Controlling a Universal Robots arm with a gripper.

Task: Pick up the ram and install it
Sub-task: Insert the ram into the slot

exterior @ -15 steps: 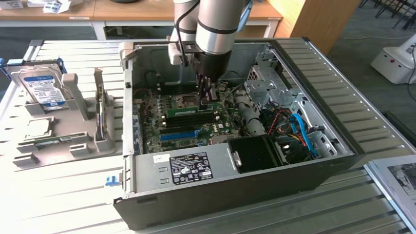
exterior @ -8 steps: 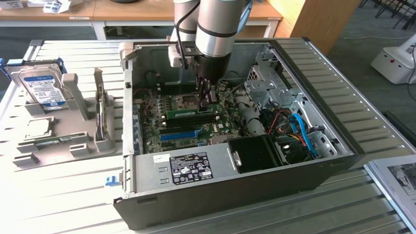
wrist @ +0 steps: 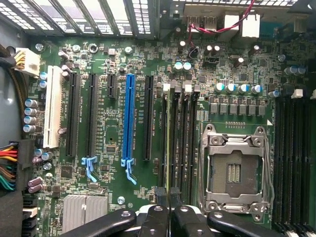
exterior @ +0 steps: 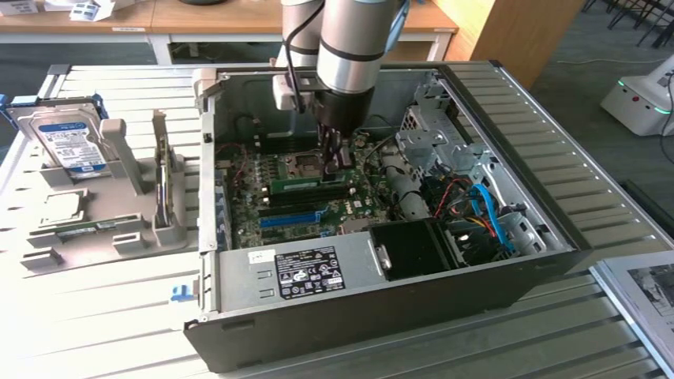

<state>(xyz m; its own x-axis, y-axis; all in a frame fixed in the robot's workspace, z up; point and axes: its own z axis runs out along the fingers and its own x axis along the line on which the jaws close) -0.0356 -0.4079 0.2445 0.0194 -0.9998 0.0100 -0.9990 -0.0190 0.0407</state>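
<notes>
The ram stands on edge in a memory slot of the motherboard, right beside the open processor socket. From above it reads as a thin green line. In the exterior view the ram is a green strip lying across the board inside the open computer case. My gripper reaches down into the case, its black fingers closed on the near end of the stick's top edge. In the exterior view the gripper hangs straight down from the arm over that end of the slot.
Neighbouring black memory slots flank the stick, and a blue expansion slot lies further over. A grey holder on the exterior view's left carries a hard drive and a square processor chip. Drive cage and cables crowd the case's other side.
</notes>
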